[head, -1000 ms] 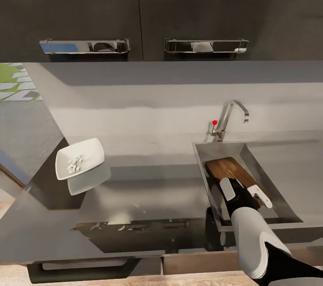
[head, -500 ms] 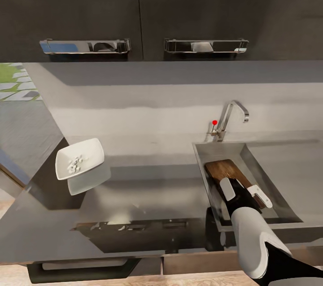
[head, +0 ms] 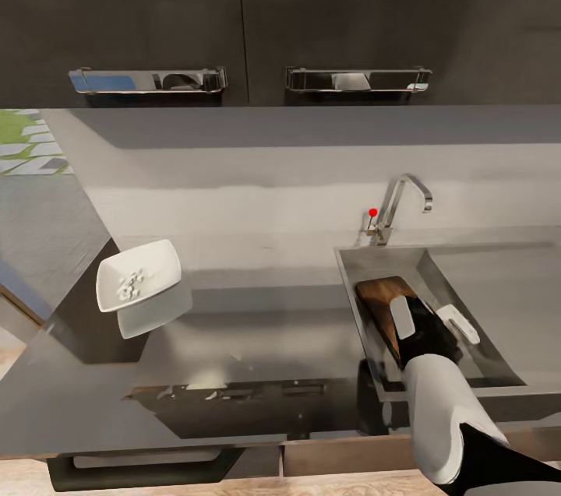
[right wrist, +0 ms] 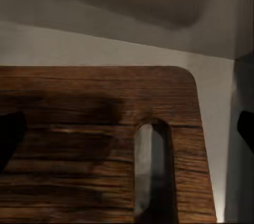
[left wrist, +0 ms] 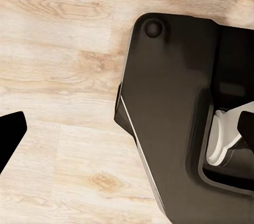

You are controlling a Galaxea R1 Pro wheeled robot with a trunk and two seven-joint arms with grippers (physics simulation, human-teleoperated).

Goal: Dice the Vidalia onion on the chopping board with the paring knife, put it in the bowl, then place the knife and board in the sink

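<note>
The dark wooden chopping board [head: 379, 295] lies inside the steel sink [head: 441, 271], its near end covered by my right arm. My right gripper [head: 430, 320] hangs low over the board, open, its white fingers [head: 402, 317] spread wide. In the right wrist view the board [right wrist: 79, 150] and its slot hole sit between the parted fingertips, with a gap at the board's edge. On the grey countertop [head: 265, 325] at the left stands the white square bowl [head: 139, 274] holding pale onion dice. The paring knife is hidden. My left gripper [left wrist: 127, 134] is open, down over the floor.
The curved chrome tap [head: 405, 200] with its red knob stands behind the sink. A few pale reflections show near the countertop's front edge. Dark wall cabinets hang above. The left wrist view holds the wooden floor and the robot's black base [left wrist: 174, 102].
My right gripper has shifted slightly farther into the sink over the board, its fingers turning a little. The board, bowl and camera have stayed put.
</note>
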